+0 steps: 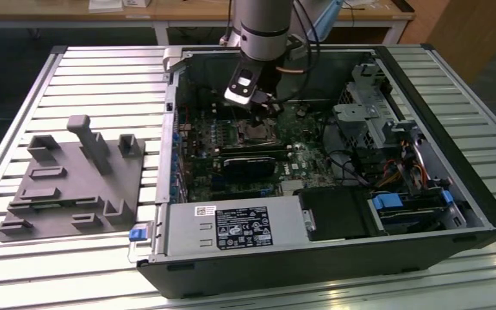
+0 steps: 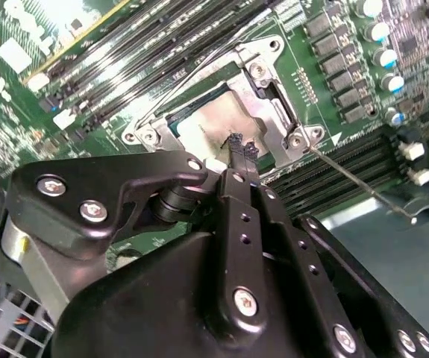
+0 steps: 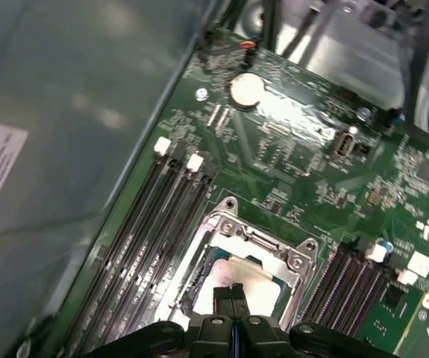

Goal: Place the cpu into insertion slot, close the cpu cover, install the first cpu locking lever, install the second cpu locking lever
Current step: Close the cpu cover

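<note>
Counter slats [image 1: 101, 77] of pale metal carry an open computer case [image 1: 317, 265], with a grey moulded fixture plate [image 1: 59, 194] beside it on the exterior view's left. The arm [image 1: 261, 26] reaches down into the case over the green motherboard [image 3: 311, 171].

On the board, long black memory slots [image 3: 147, 224] flank the insertion slot [image 1: 255, 132]. The cpu [image 2: 214, 127] lies inside it with its pale metal face up, so the first step looks done.

The cpu cover [image 2: 277, 112], a silver frame, appears to lie down around the chip with the face showing through its cut-out. Whether it sits fully flat I cannot tell.

Two thin wire locking levers seem unlatched. One [image 2: 363, 184] slants away from a corner of the socket across the memory slots. The other [image 2: 199, 75] runs along the opposite side and looks lifted off the frame. By that reading both lever steps are left, and perhaps the seating of the cover too.

Both wrist views show the jaws pressed together with nothing between them. Their joined tips are poised just over the near edge of the cpu's face, and contact cannot be made out.
</note>
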Tool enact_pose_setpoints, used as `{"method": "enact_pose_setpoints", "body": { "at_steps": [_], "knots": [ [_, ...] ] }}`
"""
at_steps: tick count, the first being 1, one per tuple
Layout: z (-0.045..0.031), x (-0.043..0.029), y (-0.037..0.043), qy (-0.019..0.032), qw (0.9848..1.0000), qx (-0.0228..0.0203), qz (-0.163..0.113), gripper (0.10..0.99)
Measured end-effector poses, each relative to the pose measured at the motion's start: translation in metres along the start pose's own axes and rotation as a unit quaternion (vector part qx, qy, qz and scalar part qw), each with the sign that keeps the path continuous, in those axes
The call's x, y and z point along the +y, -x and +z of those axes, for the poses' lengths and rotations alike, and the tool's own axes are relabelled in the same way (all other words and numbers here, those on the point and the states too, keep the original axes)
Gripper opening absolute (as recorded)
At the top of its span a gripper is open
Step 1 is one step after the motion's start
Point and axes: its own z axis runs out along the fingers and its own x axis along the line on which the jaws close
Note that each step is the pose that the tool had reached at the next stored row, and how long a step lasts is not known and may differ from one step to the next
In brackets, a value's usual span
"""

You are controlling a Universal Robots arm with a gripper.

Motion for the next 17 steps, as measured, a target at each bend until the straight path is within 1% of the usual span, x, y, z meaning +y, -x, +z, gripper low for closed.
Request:
{"method": "enact_pose_setpoints", "body": {
  "at_steps": [2, 5, 9, 12, 15, 17],
  "knots": [
    [0.0003, 0.0000, 0.0000, -0.0002, 0.9998, 0.0004, -0.018, 0.106],
    [0.0006, 0.0000, 0.0000, -0.0004, 0.9990, 0.0009, -0.045, 0.106],
    [0.0012, 0.0000, 0.0000, -0.0007, 0.9967, 0.0016, -0.081, 0.106],
    [0.0015, 0.0000, 0.0000, -0.0009, 0.9941, 0.0022, -0.108, 0.106],
    [0.0019, 0.0000, 0.0000, -0.0012, 0.9907, 0.0027, -0.136, 0.106],
    [0.0022, 0.0000, 0.0000, -0.0013, 0.9881, 0.0030, -0.154, 0.106]
  ]
}}
